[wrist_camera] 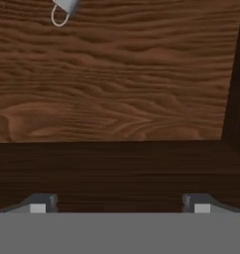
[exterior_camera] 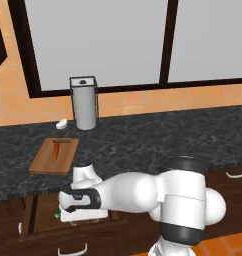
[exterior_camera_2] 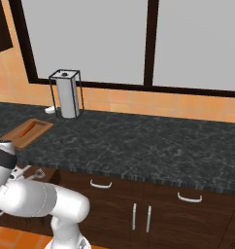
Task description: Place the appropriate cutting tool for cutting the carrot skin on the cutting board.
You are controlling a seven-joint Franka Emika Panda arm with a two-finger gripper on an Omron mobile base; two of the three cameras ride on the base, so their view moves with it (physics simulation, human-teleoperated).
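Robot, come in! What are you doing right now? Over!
Gripper open over the drawer floor. Peeler ahead, not grabbed. Carrot on cutting board. Nothing blocking.

You've got an orange carrot point(exterior_camera: 56, 150) on the brown wooden cutting board point(exterior_camera: 45, 163), black speckled counter point(exterior_camera: 143, 140), silver canister point(exterior_camera: 84, 106) behind.
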